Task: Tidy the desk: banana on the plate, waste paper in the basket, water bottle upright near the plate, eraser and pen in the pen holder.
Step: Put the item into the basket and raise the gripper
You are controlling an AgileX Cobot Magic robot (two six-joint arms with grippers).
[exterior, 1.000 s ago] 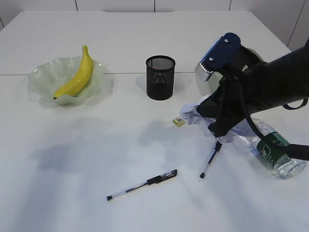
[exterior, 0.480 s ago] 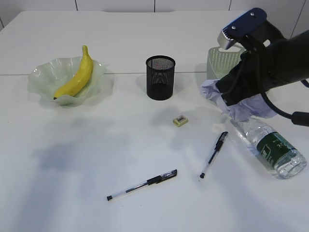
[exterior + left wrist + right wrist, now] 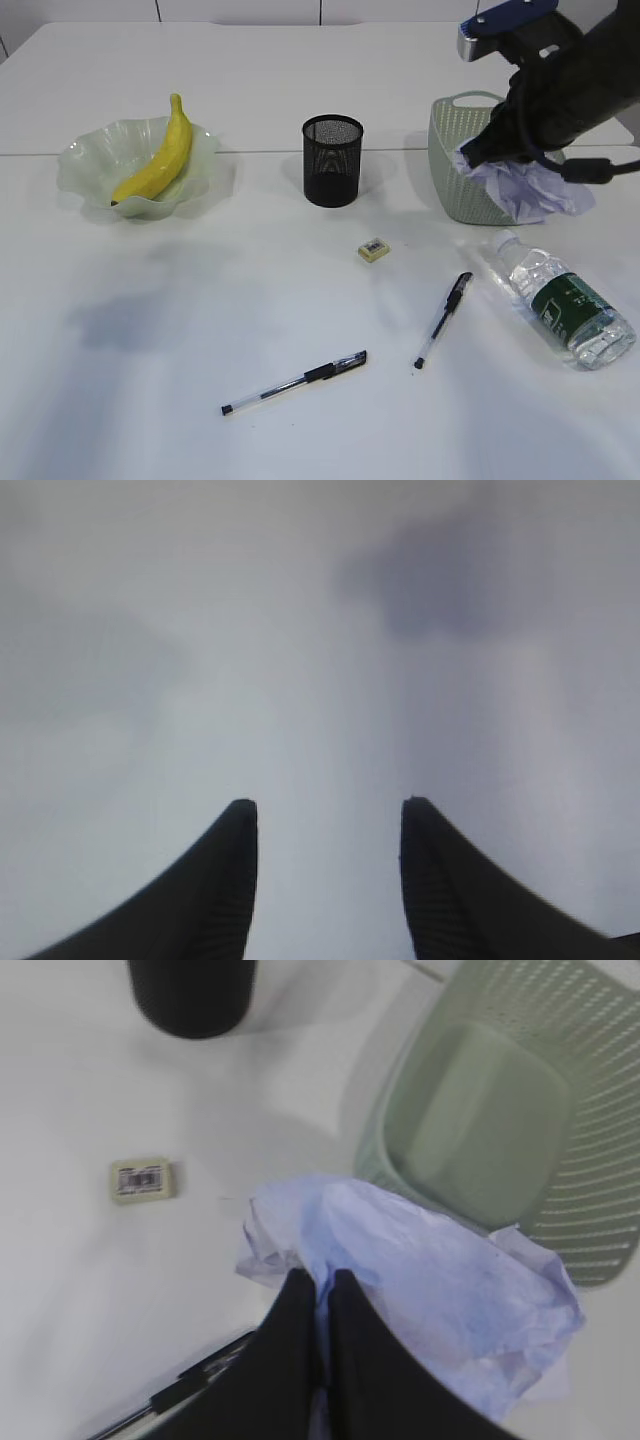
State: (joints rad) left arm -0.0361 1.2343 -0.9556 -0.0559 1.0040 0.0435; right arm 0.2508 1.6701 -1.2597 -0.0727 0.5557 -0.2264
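While the right gripper [image 3: 318, 1285] is clamped on the paper [image 3: 430, 1280], it hangs in the air at the basket's [image 3: 455, 170] near rim, wad drooping over the front wall, not inside. Basket interior is bare. Bottle [image 3: 562, 311] lies on its side just below the basket, near the right table edge. Eraser [image 3: 372, 249] sits between holder [image 3: 332, 160] and the right-hand pen [image 3: 443, 320]; second pen [image 3: 295, 381] lies further left, well apart. Wide bare table left of centre. Banana [image 3: 158, 155] rests on the plate [image 3: 85, 165], far left. Left gripper [image 3: 325, 815] has jaws apart, holding nothing, over bare tabletop.
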